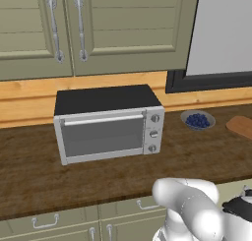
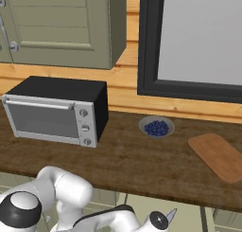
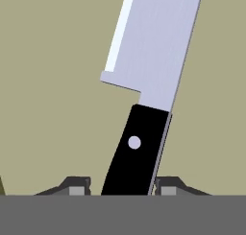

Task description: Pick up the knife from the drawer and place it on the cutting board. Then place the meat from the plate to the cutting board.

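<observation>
Black handle: I see the knife (image 3: 144, 99) in my hand view, handle running down between the two finger tips, broad silver blade reaching to the top of the frame, over the drab drawer floor (image 3: 48, 85).
Gripper (image 3: 122, 187): open around the handle; I judge it not yet a grip, not yet lifted clear.
Cutting board (image 2: 218, 155): bare, at the right edge of the right base view, on the wooden counter (image 2: 123, 160).
Blade tip: pokes up at the bottom of the right base view.
Done: knife handle reached, as far as I can judge.
Left: close on the handle, lift the knife and carry it to the board, then move the meat.
</observation>
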